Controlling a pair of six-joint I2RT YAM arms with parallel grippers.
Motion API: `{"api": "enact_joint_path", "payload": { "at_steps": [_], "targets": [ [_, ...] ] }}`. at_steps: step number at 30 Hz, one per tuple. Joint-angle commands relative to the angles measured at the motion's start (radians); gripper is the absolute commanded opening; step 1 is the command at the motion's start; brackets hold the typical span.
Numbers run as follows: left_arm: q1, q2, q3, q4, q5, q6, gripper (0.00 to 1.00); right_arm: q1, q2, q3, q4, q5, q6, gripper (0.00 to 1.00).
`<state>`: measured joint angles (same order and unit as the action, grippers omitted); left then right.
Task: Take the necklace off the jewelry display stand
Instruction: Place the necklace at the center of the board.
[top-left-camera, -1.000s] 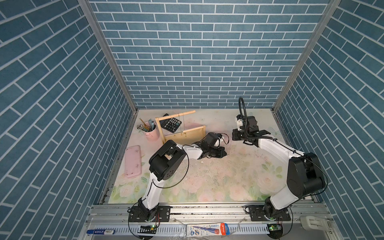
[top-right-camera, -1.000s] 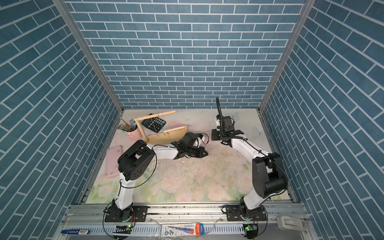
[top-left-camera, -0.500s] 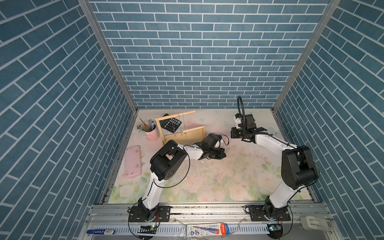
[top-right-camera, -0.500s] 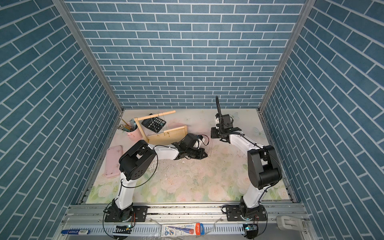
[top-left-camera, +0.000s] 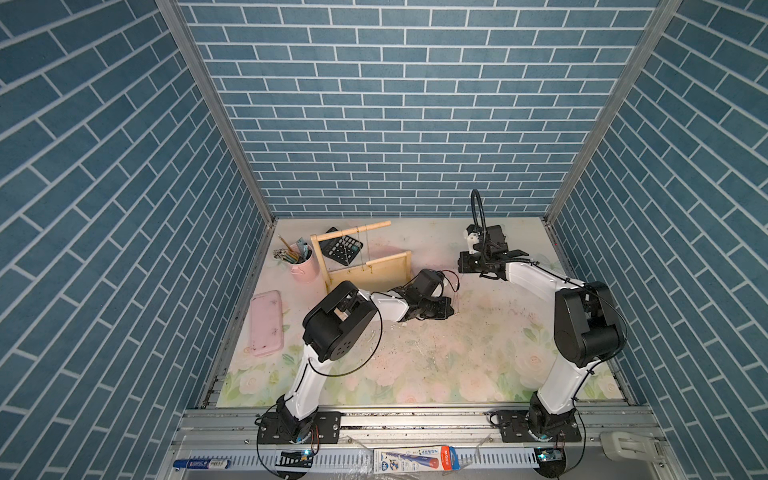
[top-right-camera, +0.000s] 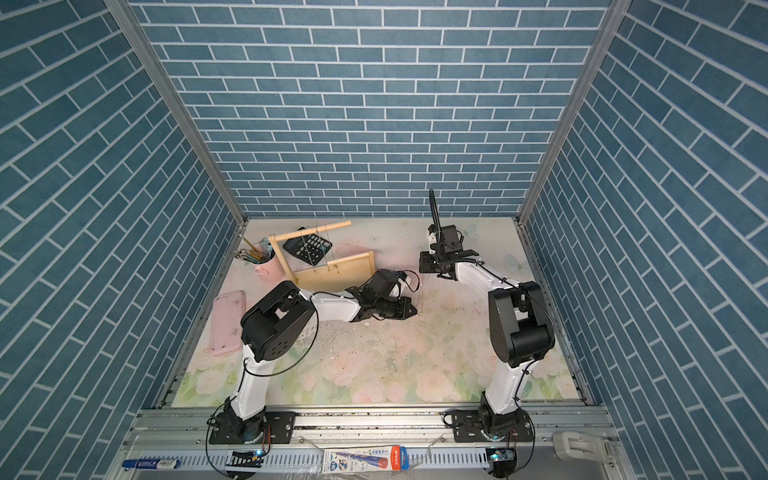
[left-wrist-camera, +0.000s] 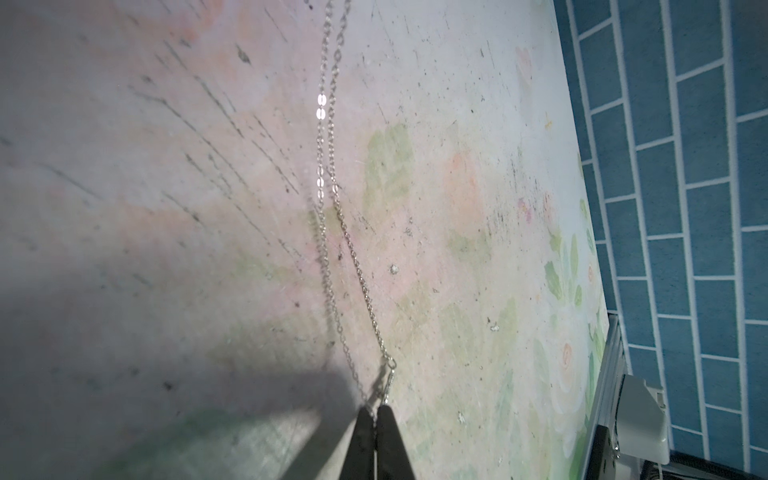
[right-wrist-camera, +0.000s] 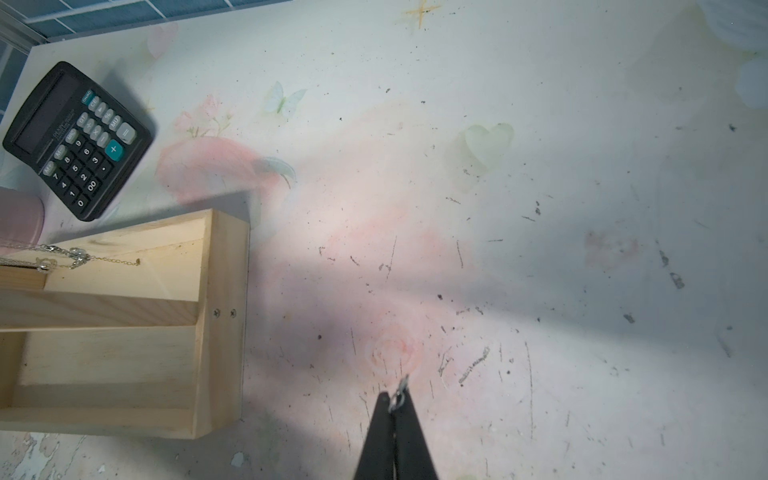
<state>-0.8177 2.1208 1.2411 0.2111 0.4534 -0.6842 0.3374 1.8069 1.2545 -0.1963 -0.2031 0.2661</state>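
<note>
1. On the calculator, in the right wrist view, the black keys carry white digits: 0, 00, 1, 2, 3, 5, 6, 8, 9.
2. Its teal key bears a white "+". The grey keys beside it read "=", "%" and "MU".
3. The small print under its display is too fine to read.
4. The pencil pack on the front rail shows "HB" in both top views.
5. The label on the blue marker is illegible.

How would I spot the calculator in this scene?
Look to the far left corner of the flowered table, where the wooden jewelry display stand sits. Just behind it, beside the pink pencil cup, lies the calculator: the only flat, black thing covered in keys.
</note>
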Motion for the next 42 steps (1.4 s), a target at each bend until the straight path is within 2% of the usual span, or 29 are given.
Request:
{"api": "enact_joint_path", "payload": {
  "at_steps": [1,22,35,42],
  "targets": [
    [-0.008,0.027,-0.009,0.003,-0.027,-0.005,0.00,-0.005,0.021,0.026,-0.013,-0.024,0.016,0.00],
    [-0.008,0.033,-0.019,-0.017,-0.047,0.002,0.00,-0.008,0.097,0.075,-0.025,-0.033,0.002,0.00],
    [-0.008,0.040,0.042,-0.122,-0.067,0.069,0.00,-0.007,0.088,0.053,-0.011,-0.040,0.001,0.00],
    [-0.006,0.042,0.053,-0.144,-0.074,0.083,0.03,-0.007,0.086,0.051,-0.012,-0.042,0.000,0.00]
  ]
}}
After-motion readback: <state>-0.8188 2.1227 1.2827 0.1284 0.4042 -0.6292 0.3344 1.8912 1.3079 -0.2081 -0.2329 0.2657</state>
